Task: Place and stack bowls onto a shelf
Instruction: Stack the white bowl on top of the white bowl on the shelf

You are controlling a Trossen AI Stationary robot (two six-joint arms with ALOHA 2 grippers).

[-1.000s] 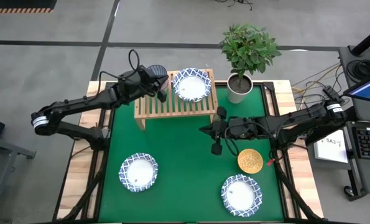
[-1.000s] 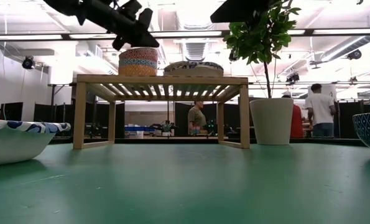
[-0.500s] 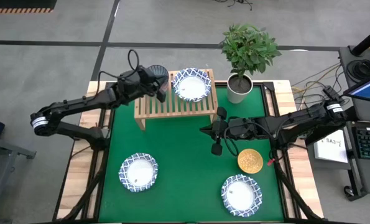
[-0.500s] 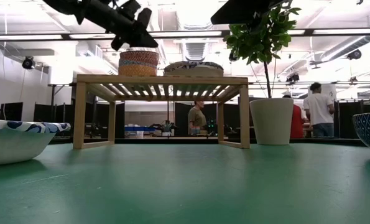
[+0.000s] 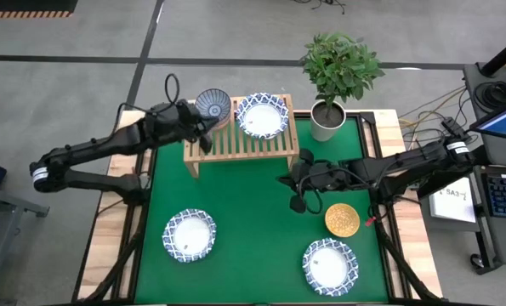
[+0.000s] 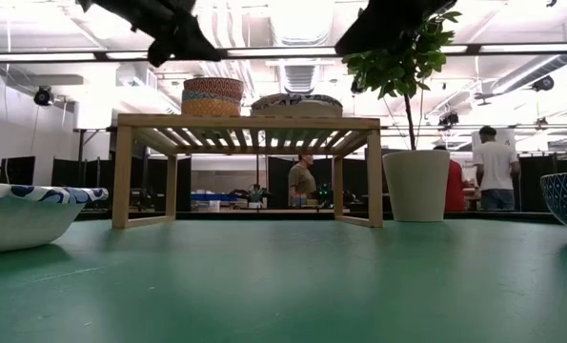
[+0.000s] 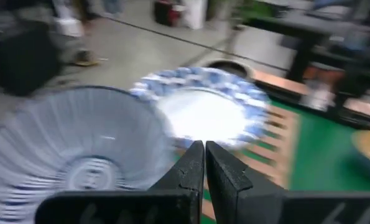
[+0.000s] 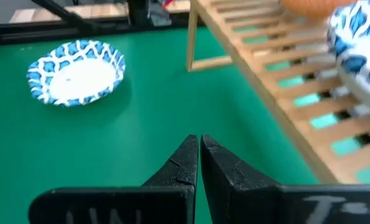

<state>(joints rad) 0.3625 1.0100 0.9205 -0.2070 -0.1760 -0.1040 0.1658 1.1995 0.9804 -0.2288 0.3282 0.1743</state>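
Just beyond our left hand [image 5: 204, 138], on the near-left end of the low light-wood slatted shelf [image 5: 240, 144], sits the small blue-grey patterned round bowl [image 5: 212, 104]; from table height it tops a short stack, its own outside red-patterned, with a blue-patterned band and an orange-yellow one [image 6: 212, 107] beneath it. Our left hand hovers over the shelf's left edge with its two dark fingers [image 7: 194, 168] pressed together and nothing between them. In the left wrist view the blue-grey bowl fills the space close in front of the fingers, and the wide white bowl with a blue patterned rim [image 5: 262, 115] lies farther ahead on the shelf, beside the small stack.

Our right hand [image 5: 297, 189] hangs above the green surface [image 5: 253, 221] just off the shelf's right front corner, fingers [image 8: 186, 163] clenched and empty. Directly behind that hand, nearer its own arm, rests a golden yellow round bowl [image 5: 342, 220] on the surface. Farther out from it, toward the front right, lies another wide white blue-rimmed bowl [image 5: 329, 266]. A third white blue-rimmed bowl [image 5: 190, 235] lies well apart from both hands at the front left; the right wrist view shows it ahead of the closed fingers across open green.

Past the right hand, beside the shelf's far right end, a leafy green plant in a white pot [image 5: 327, 121] stands on the surface. People [image 6: 303, 181] stand in the room beyond.
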